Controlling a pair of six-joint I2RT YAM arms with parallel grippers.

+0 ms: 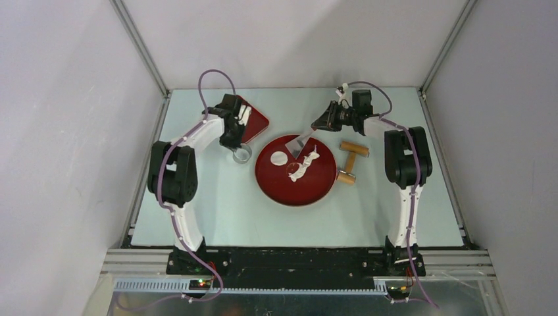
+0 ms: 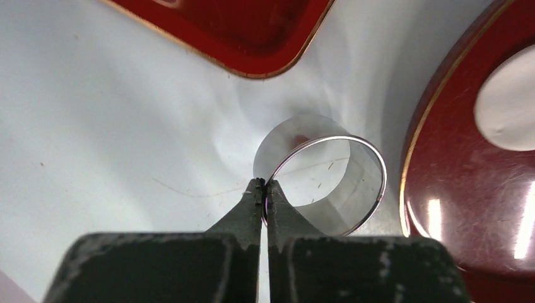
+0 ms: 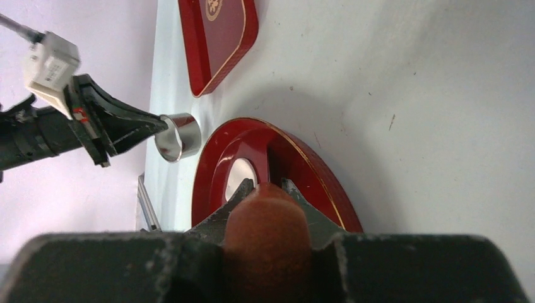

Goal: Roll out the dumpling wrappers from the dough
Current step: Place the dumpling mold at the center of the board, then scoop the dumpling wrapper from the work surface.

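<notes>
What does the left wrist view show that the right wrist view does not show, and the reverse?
Only the left wrist view: the left gripper shut on the thin wall of the metal ring, seen from close. Only the right wrist view: the right gripper shut on a brown handle. Both views: the ring, the rectangular red tray, the round red plate and the dumpling wrapper lying on it.

dumpling wrapper (image 1: pixel 280 158) on plate (image 1: pixel 297 192) | ring (image 1: pixel 242 155) left, seemingly apart | rolling pin (image 1: pixel 350 162) right
</notes>
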